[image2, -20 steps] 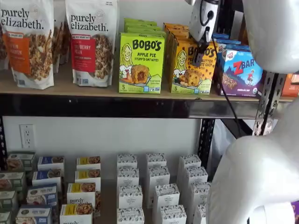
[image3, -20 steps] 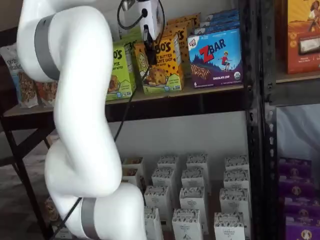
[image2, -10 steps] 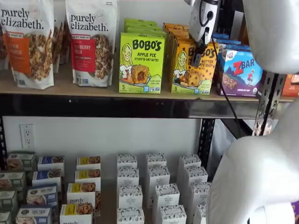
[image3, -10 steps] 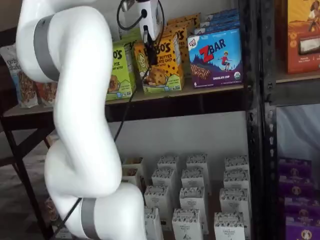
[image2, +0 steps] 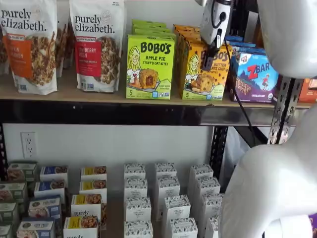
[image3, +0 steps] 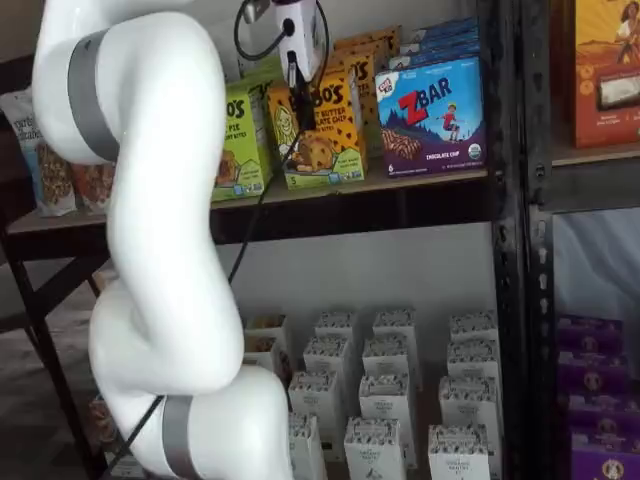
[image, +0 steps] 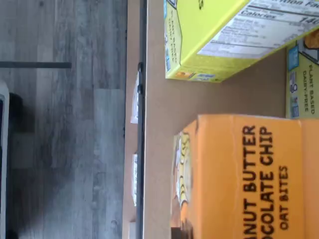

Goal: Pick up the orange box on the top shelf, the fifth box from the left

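The orange box (image2: pixel 198 74) is a yellow-orange BOBO'S carton. It stands upright on the top shelf (image2: pixel 99 113), between a lime-green BOBO'S carton (image2: pixel 149 67) and a blue ZBAR carton (image2: pixel 255 77). It also shows in a shelf view (image3: pixel 328 130), and the wrist view shows its top face (image: pixel 249 179) close up. My gripper (image2: pixel 208 63) hangs in front of the orange box's upper front. Its black fingers (image3: pixel 299 112) are seen side-on with no plain gap. Nothing is held.
Two purely elizabeth bags (image2: pixel 96 44) stand further left on the top shelf. More orange and green cartons line up behind the front ones. The lower shelf holds several small white cartons (image2: pixel 166 203). A black upright (image3: pixel 505 200) stands to the right, and the arm's cable (image2: pixel 237 99) hangs down.
The gripper has shifted only slightly in front of the orange box. The boxes have not moved.
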You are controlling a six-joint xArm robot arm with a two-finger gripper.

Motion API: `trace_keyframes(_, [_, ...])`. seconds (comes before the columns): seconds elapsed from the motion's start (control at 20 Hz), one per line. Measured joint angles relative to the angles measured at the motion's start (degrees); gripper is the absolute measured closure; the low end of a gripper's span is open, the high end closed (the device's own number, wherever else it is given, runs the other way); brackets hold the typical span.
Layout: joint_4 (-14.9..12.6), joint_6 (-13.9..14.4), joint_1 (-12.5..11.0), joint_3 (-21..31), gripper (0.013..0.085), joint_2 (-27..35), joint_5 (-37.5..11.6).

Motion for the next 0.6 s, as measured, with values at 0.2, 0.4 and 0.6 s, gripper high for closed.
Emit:
trace_keyframes(0.2, [0.02, -0.06, -0.07, 0.31, 0.0570, -0.32, -0.02])
trace_keyframes(0.4, [0.23, -0.16, -0.18, 1.05, 0.0570, -1.02, -0.57])
trace_keyframes(0.6, [0.44, -0.29, -0.35, 1.18, 0.0610, -1.33, -0.40])
